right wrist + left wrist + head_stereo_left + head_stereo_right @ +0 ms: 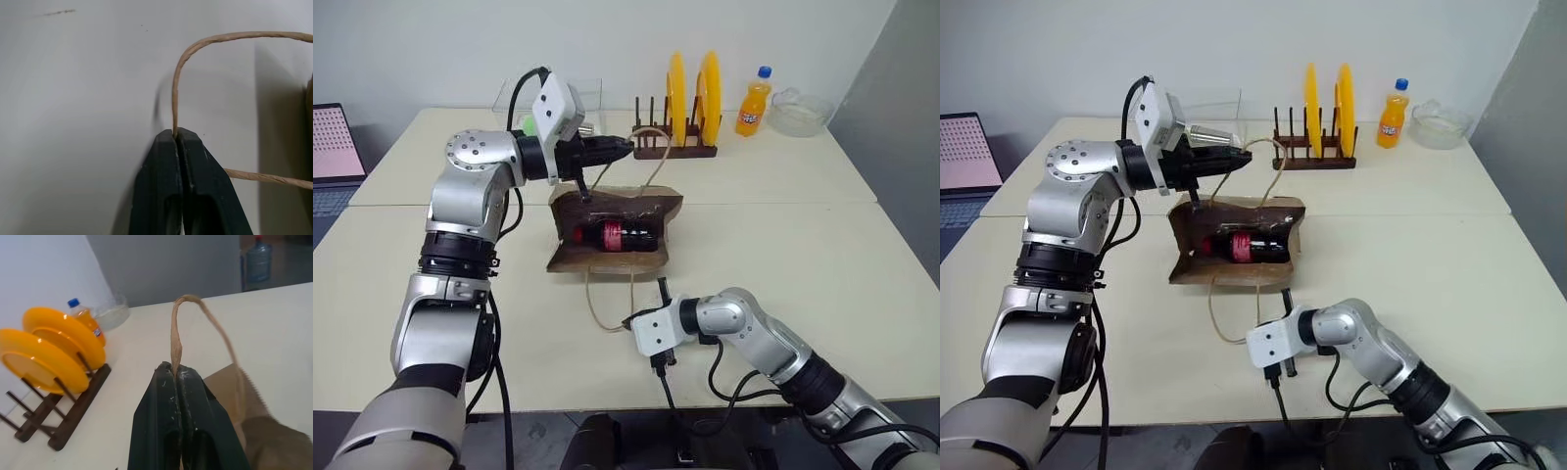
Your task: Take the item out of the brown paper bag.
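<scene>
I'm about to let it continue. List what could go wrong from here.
1. The left end effector pinches only the thin upper handle; it could tear or slip.
2. The bag gapes toward the table edge, so the bottle might roll out.
3. The right end effector holds the lower handle, which could snag.

Head stereo pair looks down over the table (783, 245). Wrist cameras sight closely along each gripper's fingers.

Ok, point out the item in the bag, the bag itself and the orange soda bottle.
item (625, 235), left eye view, on its dark body.
brown paper bag (668, 204), left eye view, on its upper side wall.
orange soda bottle (753, 106), left eye view, on its orange body.
</scene>
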Available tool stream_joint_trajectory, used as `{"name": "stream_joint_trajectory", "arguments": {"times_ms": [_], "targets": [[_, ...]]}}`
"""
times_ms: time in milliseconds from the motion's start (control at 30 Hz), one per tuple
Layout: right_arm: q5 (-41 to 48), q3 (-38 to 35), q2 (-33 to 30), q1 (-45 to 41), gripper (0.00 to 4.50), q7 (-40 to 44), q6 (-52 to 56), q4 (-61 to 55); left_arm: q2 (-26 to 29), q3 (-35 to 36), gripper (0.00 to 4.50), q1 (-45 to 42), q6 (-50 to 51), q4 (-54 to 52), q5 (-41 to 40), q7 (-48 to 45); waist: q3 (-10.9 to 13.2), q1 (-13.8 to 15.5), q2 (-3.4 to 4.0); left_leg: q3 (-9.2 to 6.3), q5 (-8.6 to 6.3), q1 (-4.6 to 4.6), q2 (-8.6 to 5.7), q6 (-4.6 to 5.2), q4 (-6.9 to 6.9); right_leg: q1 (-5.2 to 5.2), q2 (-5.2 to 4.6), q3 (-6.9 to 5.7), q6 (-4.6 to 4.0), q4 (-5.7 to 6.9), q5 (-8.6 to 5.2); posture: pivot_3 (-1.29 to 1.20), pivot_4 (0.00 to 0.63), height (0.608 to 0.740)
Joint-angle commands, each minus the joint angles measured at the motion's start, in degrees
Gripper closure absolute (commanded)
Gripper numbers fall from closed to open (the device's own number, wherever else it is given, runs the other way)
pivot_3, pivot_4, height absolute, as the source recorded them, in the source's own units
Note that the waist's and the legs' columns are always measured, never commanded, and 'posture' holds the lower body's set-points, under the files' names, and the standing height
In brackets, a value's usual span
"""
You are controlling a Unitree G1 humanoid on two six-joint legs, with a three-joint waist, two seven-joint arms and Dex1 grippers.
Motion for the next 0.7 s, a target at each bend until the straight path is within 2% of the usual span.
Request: {"name": "stream_joint_trajectory", "arguments": {"times_ms": [33,67,200,333,433,500,700], "targets": [[3.11,-2.88,-1.48,1.04,3.2,2.28,1.72,-5.55,1.75,1.63,4.5,0.63,1.79,-4.11,-2.16,-2.02,0.0,0.0,0.0,0.0,0.0,0.0,0.0,0.0,0.0,0.0,0.0,0.0,0.0,-0.01,0.0,0.0,0.15,0.74],[4.64,-4.11,-2.01,1.36,2.92,3.23,3.48,-7.76,2.01,1.73,4.5,1.03,2.45,-4.87,-2.51,-2.33,0.0,-0.01,0.0,0.0,0.0,-0.02,0.0,0.0,0.0,0.0,0.0,0.0,0.0,-0.01,0.0,0.0,0.15,0.74],[13.85,-10.22,-5.18,1.47,2.92,8.53,12.31,-18.58,2.81,1.99,4.5,2.66,4.48,-7.58,-3.5,-2.89,0.01,0.0,0.0,-0.02,-0.02,-0.04,0.0,0.03,0.02,-0.02,-0.01,0.0,0.04,-0.01,-0.02,0.0,0.15,0.74],[26.94,-18.49,-7.33,-2.2,2.92,12.01,26.65,-27.58,3.45,1.96,4.5,3.84,6.02,-9.5,-4.34,-3.12,0.01,-0.01,0.0,-0.06,-0.02,-0.03,0.0,0.03,0.01,0.0,-0.01,-0.02,0.23,-0.01,-0.13,0.0,0.15,0.74],[32.73,-22.18,-3.33,-7.8,2.92,7.93,33.82,-26.38,3.61,2.18,4.5,3.75,6.21,-9.03,-4.4,-3.23,0.01,-0.1,0.0,-0.08,-0.03,-0.01,0.01,0.04,0.01,0.0,-0.01,-0.03,0.22,-0.01,-0.13,0.0,0.15,0.74],[31.41,-20.8,-1.52,-11.01,2.92,5.28,34.18,-23.64,3.7,2.31,4.5,3.45,6.32,-8.56,-4.44,-3.32,0.01,-0.28,0.0,-0.06,-0.02,0.0,0.02,0.04,-0.01,-0.02,-0.01,-0.02,0.16,0.01,-0.09,0.0,0.15,0.74],[14.78,-6.81,4.98,-21.13,2.92,-5.19,26.26,-7.68,3.69,3.12,4.5,1.9,6.68,-7.14,-4.51,-3.06,0.01,-0.3,0.01,-0.02,-0.01,-0.04,0.01,0.03,-0.01,-0.09,-0.01,0.0,-0.02,0.04,0.01,0.0,0.15,0.74]]}}
